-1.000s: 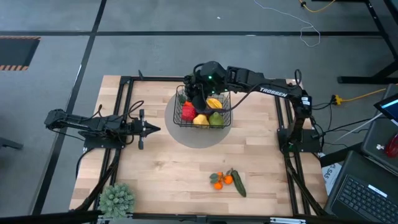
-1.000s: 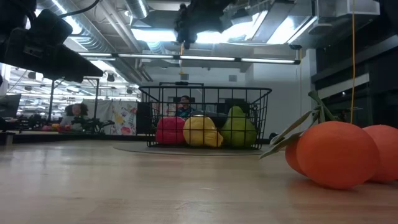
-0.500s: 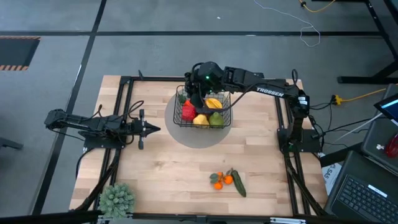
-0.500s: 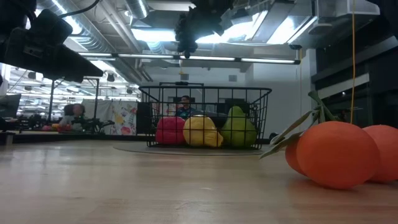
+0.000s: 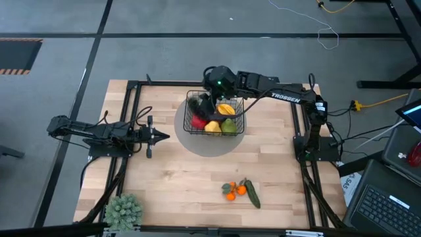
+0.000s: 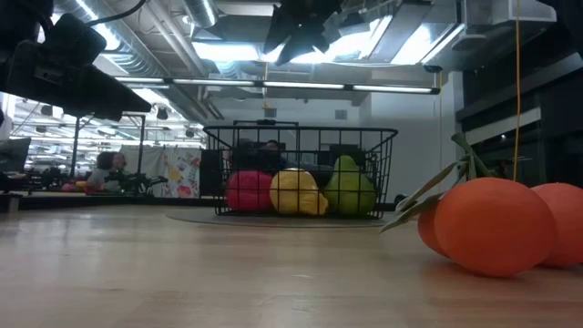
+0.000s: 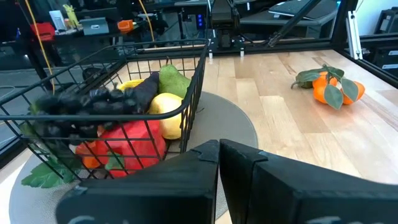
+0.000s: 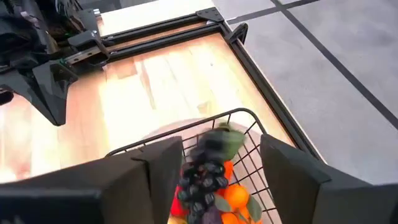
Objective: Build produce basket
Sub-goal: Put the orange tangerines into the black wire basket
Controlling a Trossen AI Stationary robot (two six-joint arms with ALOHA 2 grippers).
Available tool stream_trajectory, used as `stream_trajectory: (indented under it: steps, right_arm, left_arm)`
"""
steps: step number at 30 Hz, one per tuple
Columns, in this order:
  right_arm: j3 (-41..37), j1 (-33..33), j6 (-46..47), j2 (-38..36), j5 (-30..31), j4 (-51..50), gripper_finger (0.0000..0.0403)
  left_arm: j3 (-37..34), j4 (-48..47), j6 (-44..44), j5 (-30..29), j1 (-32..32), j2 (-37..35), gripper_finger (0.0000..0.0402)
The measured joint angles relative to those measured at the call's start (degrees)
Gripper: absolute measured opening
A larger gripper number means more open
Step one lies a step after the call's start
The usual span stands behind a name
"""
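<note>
The basket (image 5: pixel 216 115) sits above the middle of the high view on a round grey mat (image 5: pixel 209 139), and most of the produce is already in it. The low view shows a red pepper (image 6: pixel 248 191), a lemon (image 6: pixel 293 192) and a green pear-shaped fruit (image 6: pixel 348 189) side by side behind the mesh. The left wrist view adds a dark bunch of grapes (image 7: pixel 93 102), blurred as if in mid-fall, at the basket's rim.

The right hand (image 5: pixel 212 87) hangs over the far left corner of the basket with its fingers apart and nothing between them; in its own wrist view the grapes show just below the gap, over the fruit pile. My reading is that the grapes are being dropped in right now.

Still outside, in the lower middle of the high view, are the oranges (image 5: pixel 232 191) with their leaves and a cucumber (image 5: pixel 252 195) lying just beside them. Those two look like the remaining work.

The left hand (image 5: pixel 156 136) rests at centre left, pointing toward the basket, fingers together and empty.

The surface (image 5: pixel 171 178) is pale wood planking framed by black rails. A bushy grey-green plant (image 5: pixel 123 210) stands in the lower left corner. Beyond lie a grey floor (image 5: pixel 164 26) with cables, and a laptop (image 5: pixel 388 204) at lower right. The low view looks into a workshop with ceiling lights.
</note>
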Motion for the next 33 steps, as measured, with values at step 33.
stream_trajectory:
  steps: [33]
  right_arm:
    - [0.0, 26.4, 0.1, 0.7, -21.9, -35.0, 0.0175]
  left_arm:
    - [0.0, 0.0, -0.1, 0.0, 0.0, 0.0, 0.0004]
